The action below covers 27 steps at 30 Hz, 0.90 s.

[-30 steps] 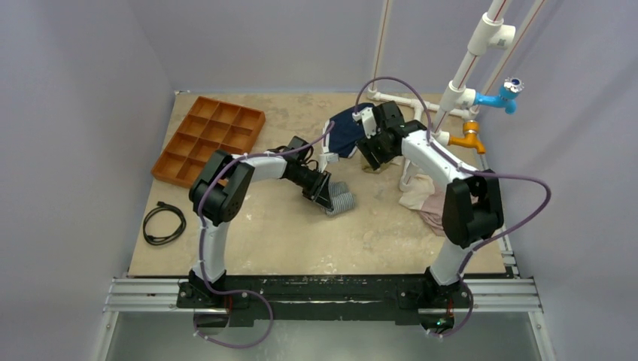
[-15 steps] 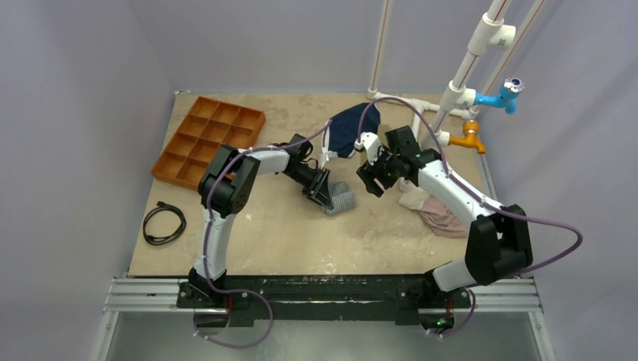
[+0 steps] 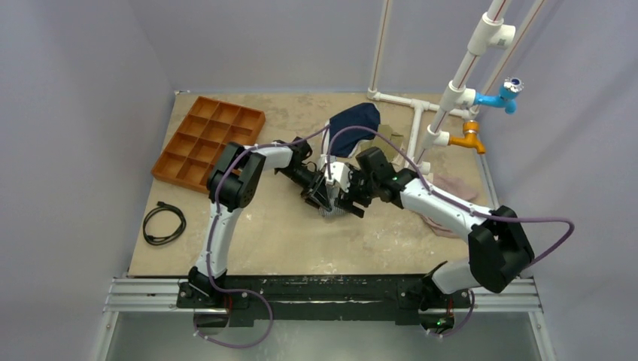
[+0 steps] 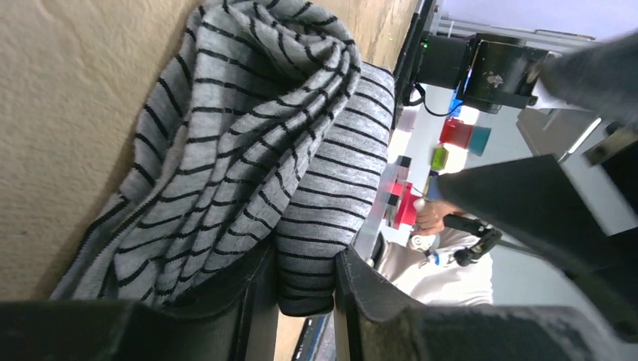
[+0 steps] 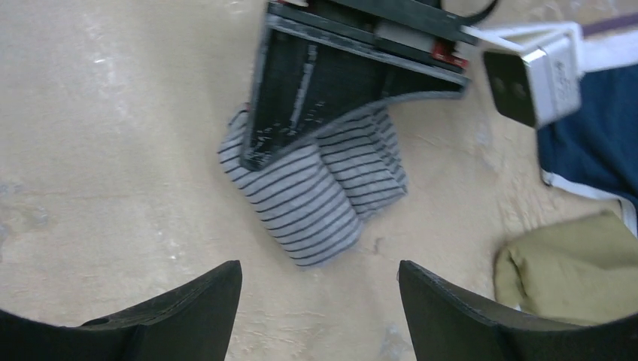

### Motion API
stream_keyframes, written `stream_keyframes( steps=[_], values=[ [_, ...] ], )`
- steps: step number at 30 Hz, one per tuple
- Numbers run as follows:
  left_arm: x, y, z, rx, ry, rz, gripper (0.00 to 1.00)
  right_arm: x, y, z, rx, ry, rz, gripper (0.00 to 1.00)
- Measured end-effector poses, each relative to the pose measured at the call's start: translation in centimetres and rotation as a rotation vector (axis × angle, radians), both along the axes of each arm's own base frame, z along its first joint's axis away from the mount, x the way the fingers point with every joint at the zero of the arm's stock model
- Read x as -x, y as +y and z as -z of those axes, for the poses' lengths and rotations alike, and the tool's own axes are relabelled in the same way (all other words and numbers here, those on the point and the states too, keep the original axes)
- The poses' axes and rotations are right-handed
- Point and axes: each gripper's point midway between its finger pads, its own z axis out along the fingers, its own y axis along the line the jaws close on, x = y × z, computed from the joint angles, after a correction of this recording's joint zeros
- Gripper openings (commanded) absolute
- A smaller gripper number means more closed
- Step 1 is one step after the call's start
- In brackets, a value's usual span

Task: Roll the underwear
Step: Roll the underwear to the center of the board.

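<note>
The underwear (image 4: 301, 150), grey cloth with fine dark stripes, lies on the table as a partly rolled bundle. My left gripper (image 4: 305, 293) is shut on one end of its rolled part, with cloth filling the gap between the two fingers. In the top view that gripper (image 3: 320, 197) sits mid-table, and the underwear (image 3: 332, 213) shows only as a sliver beneath both grippers. My right gripper (image 5: 320, 271) is open, hovering over bare table just short of the roll's free end (image 5: 316, 195). From above it (image 3: 347, 199) is right beside the left one.
An orange compartment tray (image 3: 209, 139) sits at the back left and a coiled black cable (image 3: 163, 223) at the left. A navy garment (image 3: 353, 128) lies behind the grippers, with an olive-tan garment (image 5: 564, 263) beside it. Pale pink cloth (image 3: 451, 203) and a white pipe frame (image 3: 451, 98) stand at the right.
My right arm swung from the navy garment at the back down to the striped roll, and its jaws widened. The left gripper kept its grip and barely shifted.
</note>
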Motion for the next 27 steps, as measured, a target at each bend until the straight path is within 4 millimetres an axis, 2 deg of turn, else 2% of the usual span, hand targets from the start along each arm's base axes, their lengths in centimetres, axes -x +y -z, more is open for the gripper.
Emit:
stream_keyframes(
  steps=[4,10,20,24,27],
  values=[
    [0.4,0.4,0.0,-0.018,0.055,-0.005,0.0,1.6,2.0,1.3,0.045,-0.025,-0.096,0.74],
    [1.0,0.7,-0.1,-0.037,0.092,-0.002,0.0,2.3,2.7,3.3,0.116,-0.068,-0.156,0.72],
    [1.5,1.0,-0.1,-0.041,0.103,0.012,0.0,2.2,4.2,5.5,0.196,-0.138,-0.215,0.7],
    [1.7,1.1,-0.1,-0.041,0.103,0.018,0.0,1.9,4.5,6.2,0.223,-0.158,-0.223,0.64],
    [1.8,1.2,-0.1,-0.042,0.105,0.021,0.0,1.8,4.6,6.7,0.238,-0.166,-0.231,0.54]
  ],
)
